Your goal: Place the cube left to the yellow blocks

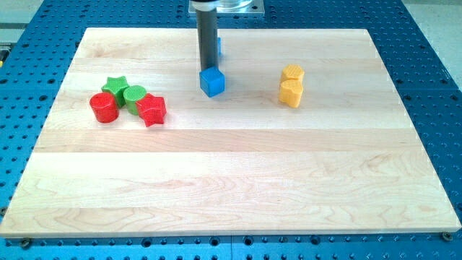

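A blue cube [212, 81] sits on the wooden board [231, 173] near the view's top centre. My tip [208, 71] rests right against the cube's upper left side. Two yellow blocks stand touching each other to the view's right of the cube: a yellow hexagonal block [293, 73] above a yellow heart-like block [291, 92]. A gap of bare board lies between the cube and the yellow blocks. Another blue block [219, 48] is mostly hidden behind the rod.
A cluster sits at the view's left: a green star [115, 86], a green cylinder [134, 95], a red cylinder [104, 107] and a red star [151, 110]. A blue perforated table [433, 87] surrounds the board.
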Controlling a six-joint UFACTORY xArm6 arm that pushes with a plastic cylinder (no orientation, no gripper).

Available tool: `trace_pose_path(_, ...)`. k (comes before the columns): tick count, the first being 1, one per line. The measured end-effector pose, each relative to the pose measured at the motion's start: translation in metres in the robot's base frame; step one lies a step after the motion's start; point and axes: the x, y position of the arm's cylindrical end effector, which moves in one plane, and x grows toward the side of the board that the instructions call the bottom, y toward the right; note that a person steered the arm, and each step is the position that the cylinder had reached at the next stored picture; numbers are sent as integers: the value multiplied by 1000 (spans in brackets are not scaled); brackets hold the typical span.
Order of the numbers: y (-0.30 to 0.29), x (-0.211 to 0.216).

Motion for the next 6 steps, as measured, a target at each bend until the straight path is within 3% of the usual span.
trace_pose_path(1,-57,-18)
trace_pose_path(2,-31,40)
trace_pose_path(3,47,54)
trace_pose_path(5,28,18)
trace_pose_path(6,57,18)
